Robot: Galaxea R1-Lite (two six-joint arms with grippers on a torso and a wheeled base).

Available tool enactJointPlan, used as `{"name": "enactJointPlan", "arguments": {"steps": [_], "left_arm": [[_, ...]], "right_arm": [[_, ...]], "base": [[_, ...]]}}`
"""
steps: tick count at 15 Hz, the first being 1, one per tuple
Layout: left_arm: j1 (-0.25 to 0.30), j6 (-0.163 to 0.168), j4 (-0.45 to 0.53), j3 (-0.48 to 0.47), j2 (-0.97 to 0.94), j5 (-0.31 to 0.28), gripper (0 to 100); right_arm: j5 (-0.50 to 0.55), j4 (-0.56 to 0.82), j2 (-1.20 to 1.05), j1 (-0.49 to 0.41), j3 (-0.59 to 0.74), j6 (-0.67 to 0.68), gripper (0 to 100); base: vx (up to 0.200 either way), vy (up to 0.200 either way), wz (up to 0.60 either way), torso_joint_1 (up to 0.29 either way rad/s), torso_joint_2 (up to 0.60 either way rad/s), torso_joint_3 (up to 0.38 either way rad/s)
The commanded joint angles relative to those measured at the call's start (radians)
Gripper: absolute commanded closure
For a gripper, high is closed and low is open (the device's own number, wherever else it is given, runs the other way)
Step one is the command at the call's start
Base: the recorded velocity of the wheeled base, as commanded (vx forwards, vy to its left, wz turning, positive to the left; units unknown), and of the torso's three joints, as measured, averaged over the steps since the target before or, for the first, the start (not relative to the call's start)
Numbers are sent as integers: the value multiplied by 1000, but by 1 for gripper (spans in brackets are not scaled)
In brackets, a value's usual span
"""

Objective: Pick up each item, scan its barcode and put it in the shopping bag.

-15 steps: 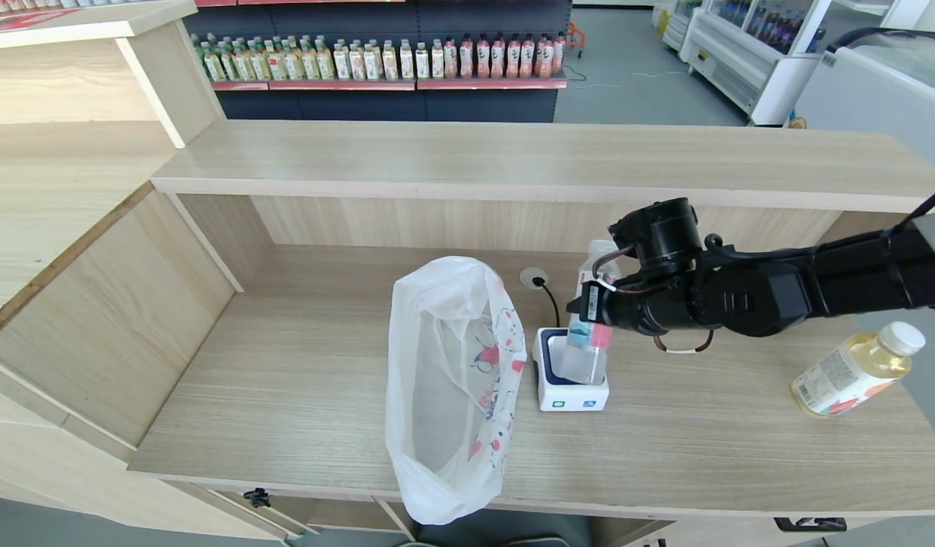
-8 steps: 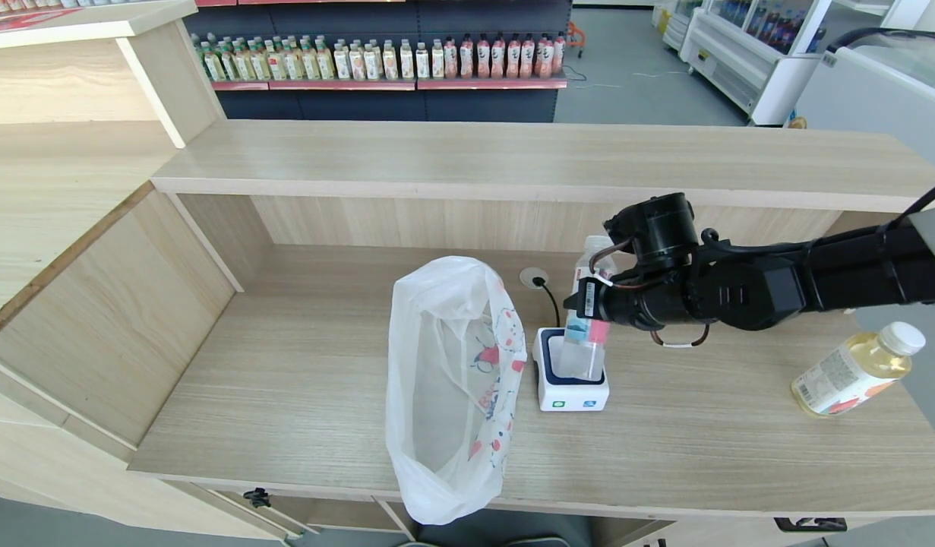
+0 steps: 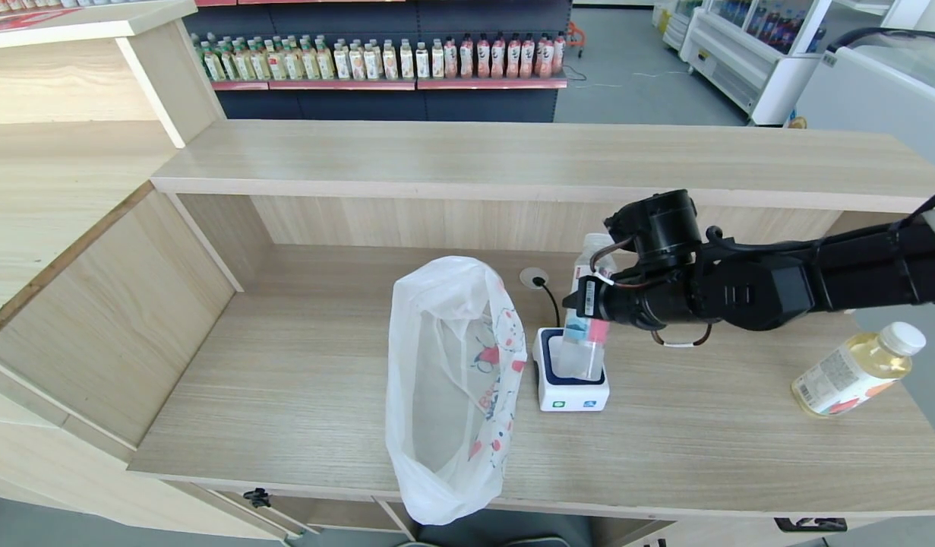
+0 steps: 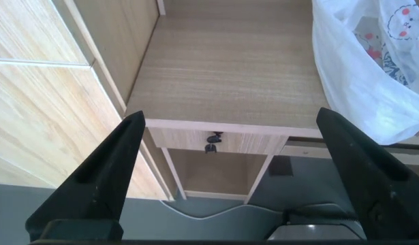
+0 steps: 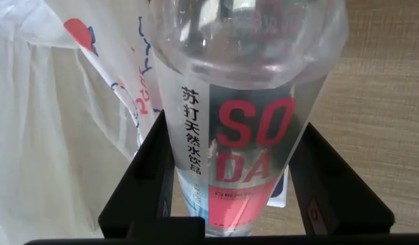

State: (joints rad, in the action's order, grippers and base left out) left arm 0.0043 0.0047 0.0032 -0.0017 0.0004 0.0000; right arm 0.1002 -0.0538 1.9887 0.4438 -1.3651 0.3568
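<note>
My right gripper [image 3: 589,313] is shut on a clear soda water bottle [image 3: 586,346] with a pink and blue label, holding it upright just over the white barcode scanner [image 3: 572,391] in the middle of the counter. In the right wrist view the bottle [image 5: 246,116] sits between the two black fingers [image 5: 144,184], with the bag's printed plastic [image 5: 73,122] beside it. The white shopping bag [image 3: 452,380] stands open left of the scanner. A yellow drink bottle [image 3: 854,371] stands on the counter at the far right. My left gripper [image 4: 229,177] hangs open off the counter's front left edge.
A black cable [image 3: 549,296] runs from a round grommet behind the scanner. A raised wooden counter ledge [image 3: 543,163] closes the back, and a wooden side wall [image 3: 110,319] closes the left. Bare counter lies between the scanner and the yellow bottle.
The right arm has shifted slightly left and up with the soda bottle, which now hangs a little higher over the scanner. Bag and yellow bottle are unmoved.
</note>
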Motion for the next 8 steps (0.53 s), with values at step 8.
{"name": "enactJointPlan", "arguments": {"steps": [8], "left_arm": [[0,-2,0,0,0,0,0]], "right_arm": [[-91,-235,-407,36,437,-188,100]], "base": [[0,0,0,0,0,0]]}}
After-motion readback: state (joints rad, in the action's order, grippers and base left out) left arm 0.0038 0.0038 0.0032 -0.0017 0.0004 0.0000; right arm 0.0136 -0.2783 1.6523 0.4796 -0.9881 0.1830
